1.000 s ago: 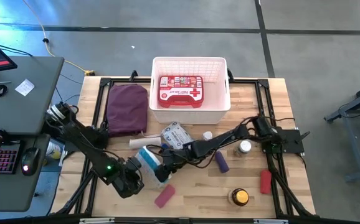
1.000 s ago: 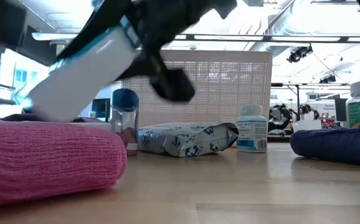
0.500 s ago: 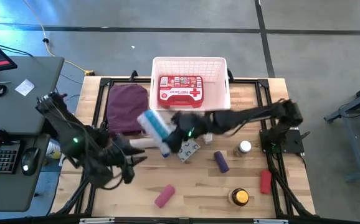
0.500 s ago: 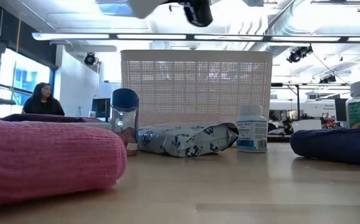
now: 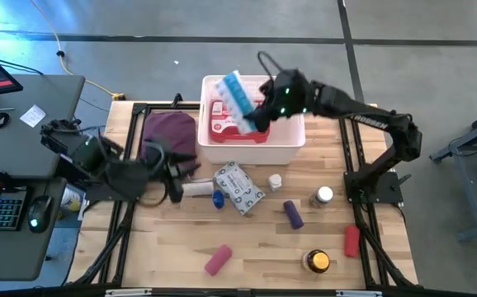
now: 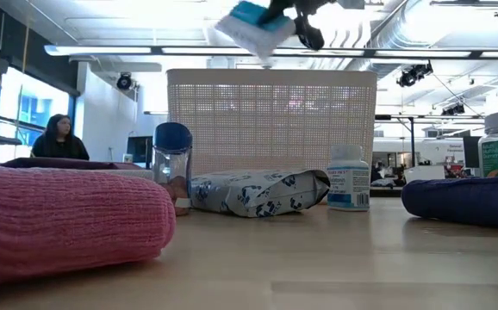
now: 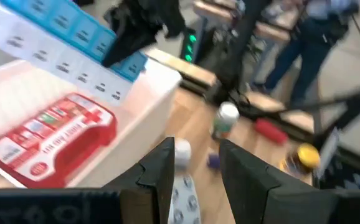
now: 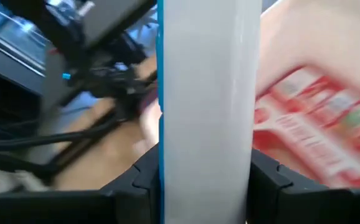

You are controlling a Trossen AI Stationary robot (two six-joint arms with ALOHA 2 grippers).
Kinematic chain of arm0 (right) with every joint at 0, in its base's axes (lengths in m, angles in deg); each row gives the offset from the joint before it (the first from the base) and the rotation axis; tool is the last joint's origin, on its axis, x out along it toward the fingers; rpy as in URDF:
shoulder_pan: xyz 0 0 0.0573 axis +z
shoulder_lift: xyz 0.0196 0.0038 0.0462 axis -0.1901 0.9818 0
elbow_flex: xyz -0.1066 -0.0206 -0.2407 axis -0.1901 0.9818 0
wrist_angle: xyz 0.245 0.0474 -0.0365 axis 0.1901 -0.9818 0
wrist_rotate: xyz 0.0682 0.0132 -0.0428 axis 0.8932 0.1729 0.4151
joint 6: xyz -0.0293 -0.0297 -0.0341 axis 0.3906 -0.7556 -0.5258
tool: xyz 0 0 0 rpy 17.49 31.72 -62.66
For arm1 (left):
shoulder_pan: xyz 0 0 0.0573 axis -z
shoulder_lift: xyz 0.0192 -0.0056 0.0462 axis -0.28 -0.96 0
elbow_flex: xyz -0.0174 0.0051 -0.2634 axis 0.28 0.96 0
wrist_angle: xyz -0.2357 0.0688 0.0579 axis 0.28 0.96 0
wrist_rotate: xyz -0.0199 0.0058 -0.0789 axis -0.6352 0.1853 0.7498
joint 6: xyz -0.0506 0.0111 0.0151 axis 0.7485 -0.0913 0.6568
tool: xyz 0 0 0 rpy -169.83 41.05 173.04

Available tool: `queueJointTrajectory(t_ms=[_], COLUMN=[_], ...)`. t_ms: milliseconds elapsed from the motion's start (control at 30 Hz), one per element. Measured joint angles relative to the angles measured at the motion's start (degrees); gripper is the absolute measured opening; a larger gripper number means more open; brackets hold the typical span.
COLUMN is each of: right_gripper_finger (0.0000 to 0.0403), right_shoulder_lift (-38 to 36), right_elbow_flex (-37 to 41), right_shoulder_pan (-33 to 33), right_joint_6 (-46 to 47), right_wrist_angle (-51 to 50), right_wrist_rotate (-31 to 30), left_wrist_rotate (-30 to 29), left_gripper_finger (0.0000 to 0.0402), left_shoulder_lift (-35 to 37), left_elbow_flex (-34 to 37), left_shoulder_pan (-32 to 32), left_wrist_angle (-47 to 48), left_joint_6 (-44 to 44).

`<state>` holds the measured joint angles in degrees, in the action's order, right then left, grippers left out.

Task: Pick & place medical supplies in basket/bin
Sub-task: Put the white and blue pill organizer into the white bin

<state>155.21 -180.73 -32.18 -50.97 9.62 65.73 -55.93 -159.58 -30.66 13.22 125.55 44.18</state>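
My right gripper is shut on the blue-white box and holds it in the air above the white basket; the low view shows the box higher than the basket's rim. The red first-aid case lies flat on the basket's floor. My left gripper is open with nothing between its fingers. In the high view it hovers over the table's left part, next to the maroon pouch. My right gripper pinches the blue-white box between its two fingers, one on each opposite side near one end. The rest of the box juts out ahead of the fingers. It is lifted clear and tilted above the basket.
On the wood in front of the basket lie the wipes packet, a beige roll, a blue-capped bottle, two small white bottles, a purple roll, a pink roll, a red roll and an amber jar.
My right gripper has carried the blue-white box up from the table's near middle toward the far edge, until it hangs over the basket. My left gripper has risen from beside the box and moved toward the table's far edge.
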Motion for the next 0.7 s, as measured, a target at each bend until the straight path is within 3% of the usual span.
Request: queueJointTrajectory(t_ms=[167,300,500,700], right_gripper_finger=[0.0139,0.0139,0.0139,0.0139], right_shoulder_lift=[0.42,2.41,7.67,13.20], right_elbow_flex=[0.04,0.01,0.04,0.08], right_shoulder_pan=[-6.62,-10.01,-12.90,-14.54], right_joint_6=[-13.05,-21.40,-29.84,-31.01], right_wrist_angle=[-0.13,-0.76,-6.95,-6.47], right_wrist_rotate=[1.29,6.57,13.74,18.59], left_wrist_rotate=[0.66,4.78,22.16,34.31], left_gripper_finger=[0.0161,0.0161,0.0161,0.0161], left_shoulder_lift=[-0.02,-0.02,-1.22,-4.36], left_elbow_flex=[-3.36,-4.96,-5.11,-5.06], left_shoulder_pan=[-8.24,-15.10,-25.18,-34.25], left_wrist_angle=[-1.69,-4.61,-16.35,-19.08], left_joint_6=[-0.05,-3.91,-18.22,-21.96])
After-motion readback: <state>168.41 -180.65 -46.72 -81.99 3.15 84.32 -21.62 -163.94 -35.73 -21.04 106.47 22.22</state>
